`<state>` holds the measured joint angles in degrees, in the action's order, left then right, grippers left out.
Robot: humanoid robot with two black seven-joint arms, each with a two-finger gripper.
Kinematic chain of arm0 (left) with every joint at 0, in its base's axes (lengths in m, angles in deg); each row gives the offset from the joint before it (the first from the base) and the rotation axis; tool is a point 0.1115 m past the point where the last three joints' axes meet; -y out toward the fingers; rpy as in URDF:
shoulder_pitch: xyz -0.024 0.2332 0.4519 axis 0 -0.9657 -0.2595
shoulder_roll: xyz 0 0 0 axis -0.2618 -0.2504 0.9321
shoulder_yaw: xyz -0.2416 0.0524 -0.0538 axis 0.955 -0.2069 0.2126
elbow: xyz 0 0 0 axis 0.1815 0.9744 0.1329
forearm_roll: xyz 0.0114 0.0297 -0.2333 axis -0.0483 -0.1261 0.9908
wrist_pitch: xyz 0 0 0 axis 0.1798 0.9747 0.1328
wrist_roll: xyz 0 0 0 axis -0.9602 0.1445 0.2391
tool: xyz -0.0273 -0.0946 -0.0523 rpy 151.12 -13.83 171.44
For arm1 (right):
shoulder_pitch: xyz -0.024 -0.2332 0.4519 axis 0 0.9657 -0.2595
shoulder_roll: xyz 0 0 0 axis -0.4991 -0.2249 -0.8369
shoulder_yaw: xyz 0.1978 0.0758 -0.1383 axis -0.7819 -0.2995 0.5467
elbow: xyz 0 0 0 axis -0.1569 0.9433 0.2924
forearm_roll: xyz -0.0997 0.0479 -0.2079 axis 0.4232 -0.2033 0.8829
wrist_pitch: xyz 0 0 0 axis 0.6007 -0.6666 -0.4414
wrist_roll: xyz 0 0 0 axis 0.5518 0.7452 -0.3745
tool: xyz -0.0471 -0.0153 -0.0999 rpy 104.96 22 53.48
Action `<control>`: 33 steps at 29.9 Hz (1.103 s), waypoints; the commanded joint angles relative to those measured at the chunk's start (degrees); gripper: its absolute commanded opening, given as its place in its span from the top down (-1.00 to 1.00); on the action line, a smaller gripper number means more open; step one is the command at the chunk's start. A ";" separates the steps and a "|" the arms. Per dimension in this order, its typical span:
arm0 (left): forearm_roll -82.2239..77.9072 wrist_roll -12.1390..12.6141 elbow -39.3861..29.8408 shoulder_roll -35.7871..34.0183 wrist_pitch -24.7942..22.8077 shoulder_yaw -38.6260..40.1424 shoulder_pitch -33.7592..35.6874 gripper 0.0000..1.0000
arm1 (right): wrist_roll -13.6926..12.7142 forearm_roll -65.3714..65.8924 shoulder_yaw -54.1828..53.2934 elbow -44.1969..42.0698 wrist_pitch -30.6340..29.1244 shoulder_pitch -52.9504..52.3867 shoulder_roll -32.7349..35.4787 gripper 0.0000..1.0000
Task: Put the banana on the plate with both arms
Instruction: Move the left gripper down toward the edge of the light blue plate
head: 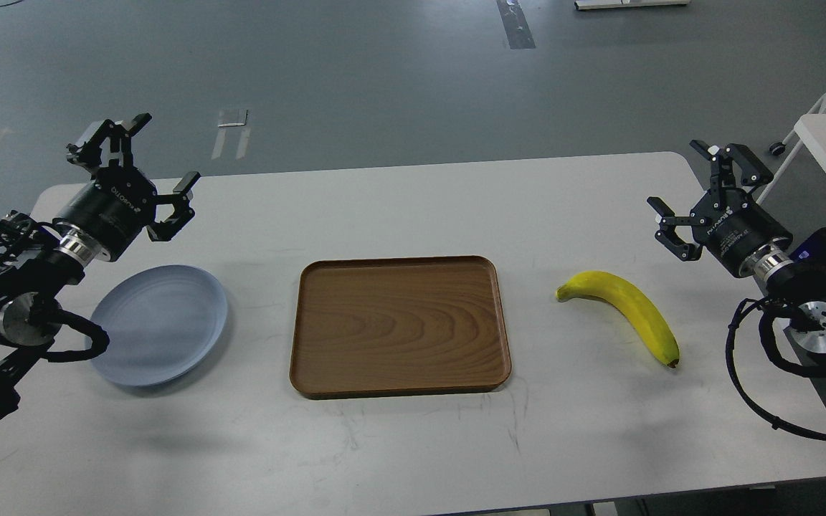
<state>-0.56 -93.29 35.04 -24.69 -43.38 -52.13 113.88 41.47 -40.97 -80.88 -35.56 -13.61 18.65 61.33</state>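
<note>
We have not yet started; our left gripper (pixel 146 152) and right gripper (pixel 680 183) hang spread and empty; next, our right must grasp the banana (pixel 628 308), far from the plate (pixel 162 333).

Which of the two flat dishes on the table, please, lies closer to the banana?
The rectangular brown wood-grain tray in the middle; the round pale blue plate sits beyond it, far from the yellow banana.

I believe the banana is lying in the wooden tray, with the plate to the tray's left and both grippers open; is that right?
Not quite: the head view shows the banana lying on the table, right of the tray. The plate, left gripper and right gripper are as you say.
</note>
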 commanded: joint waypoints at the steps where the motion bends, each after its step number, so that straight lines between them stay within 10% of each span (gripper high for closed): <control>1: 0.02 -0.21 0.03 0.05 0.00 0.00 0.05 -1.00 | 0.00 0.02 0.37 -0.06 0.01 0.02 0.07 -1.00; 17: -3.74 -1.70 3.81 -2.84 0.00 -0.09 4.44 -1.00 | 0.00 1.07 0.37 -0.15 0.01 0.02 1.56 -1.00; 33: -68.51 -3.69 -24.23 -20.34 0.00 -0.18 4.88 -1.00 | 0.00 1.25 0.29 -0.06 0.01 0.10 2.88 -1.00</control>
<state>-56.63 -96.99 13.52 -43.05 -43.39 -52.13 118.84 41.46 -39.73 -80.59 -35.64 -13.61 18.75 64.20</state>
